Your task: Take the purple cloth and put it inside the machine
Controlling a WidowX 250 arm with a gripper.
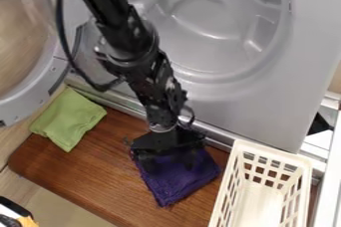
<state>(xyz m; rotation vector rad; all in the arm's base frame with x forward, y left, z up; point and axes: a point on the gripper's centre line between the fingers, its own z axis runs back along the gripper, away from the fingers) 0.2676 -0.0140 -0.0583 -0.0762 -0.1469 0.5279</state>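
We judge the gripper (pixel 169 162) sits over the purple cloth (pixel 172 183) at six o'clock to collect it for the machine (pixel 256 104) at twelve, though whether it's pinching we cannot tell.

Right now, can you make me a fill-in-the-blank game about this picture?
The gripper is at the ____ cloth.
The cloth nearer the door is ____.
The door of the machine is ____.
In the picture, the basket is on the ____ side.

Missing words: purple; green; open; right.
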